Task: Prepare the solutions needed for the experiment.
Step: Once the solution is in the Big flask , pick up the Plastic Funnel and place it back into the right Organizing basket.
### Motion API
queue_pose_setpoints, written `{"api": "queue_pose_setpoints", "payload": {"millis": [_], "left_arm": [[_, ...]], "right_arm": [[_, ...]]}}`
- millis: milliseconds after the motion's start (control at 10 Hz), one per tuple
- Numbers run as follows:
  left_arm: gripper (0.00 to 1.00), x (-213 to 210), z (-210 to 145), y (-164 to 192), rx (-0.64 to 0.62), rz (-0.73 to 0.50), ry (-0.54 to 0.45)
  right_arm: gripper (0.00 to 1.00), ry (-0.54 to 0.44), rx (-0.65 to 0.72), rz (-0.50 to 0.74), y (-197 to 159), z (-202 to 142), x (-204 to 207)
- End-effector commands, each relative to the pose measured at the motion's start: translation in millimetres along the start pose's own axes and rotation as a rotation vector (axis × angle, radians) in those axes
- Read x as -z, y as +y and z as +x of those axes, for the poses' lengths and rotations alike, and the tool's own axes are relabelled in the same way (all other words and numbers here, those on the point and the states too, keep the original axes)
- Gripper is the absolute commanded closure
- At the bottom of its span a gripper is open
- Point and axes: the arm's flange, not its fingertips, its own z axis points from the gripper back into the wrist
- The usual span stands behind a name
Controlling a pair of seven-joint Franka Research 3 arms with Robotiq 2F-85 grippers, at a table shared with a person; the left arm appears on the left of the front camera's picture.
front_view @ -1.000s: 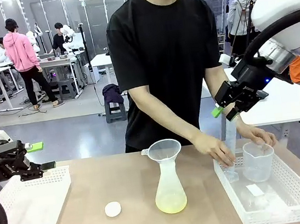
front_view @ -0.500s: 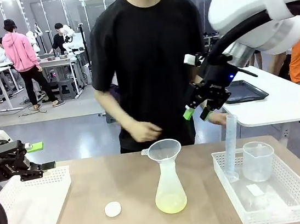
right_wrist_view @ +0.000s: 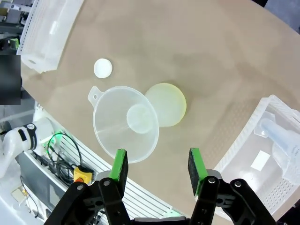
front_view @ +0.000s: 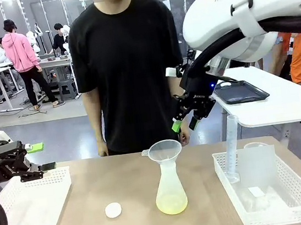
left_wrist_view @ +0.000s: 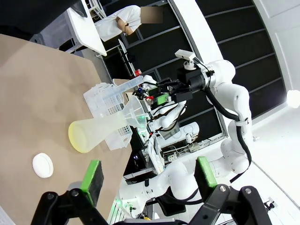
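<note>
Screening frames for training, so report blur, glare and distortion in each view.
Front view: evenly lit, sharp, though the beaker in the right basket looks smeared. Left wrist view: rolled sideways, dark background, the flask crisp. Right wrist view: sharp funnel, soft shadows, no glare on the table.

Lighting: bright, even and diffuse from overhead, no hard glare.
Front view is sharp, with faint soft shadows under the flask [front_view: 169, 182] and the white disc [front_view: 113, 209] on the counter [front_view: 125, 177]. The solutions [front_view: 172, 204] are lit through, pale yellow. The beaker [front_view: 257, 166] is smeared to a pale blur. The wrist views bow straight lines toward the edges, and the right edge of the left wrist view is washed out white.
</note>
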Motion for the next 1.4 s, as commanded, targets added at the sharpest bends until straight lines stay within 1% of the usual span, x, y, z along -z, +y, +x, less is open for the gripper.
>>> {"api": "queue_pose_setpoints", "payload": {"millis": [0,500,800,1100,1300], "left_arm": [[0.0,0.2,0.8,-0.1,0.004,0.01,0.004],[0.0,0.2,0.8,-0.1,0.004,0.01,0.004],[0.0,0.2,0.8,-0.1,0.004,0.01,0.004],[0.0,0.2,0.8,-0.1,0.004,0.01,0.004],[0.0,0.2,0.8,-0.1,0.004,0.01,0.004]], "right_arm": [[0.34,0.023,0.029,-0.041,11.5,4.2,5.5],[0.34,0.057,0.031,-0.042,20.3,1.0,37.1],[0.34,0.09,0.05,-0.044,18.2,1.3,54.0],[0.34,0.091,0.073,-0.051,15.2,4.8,64.8],[0.5,0.079,0.087,-0.063,13.7,5.5,65.7]]}}
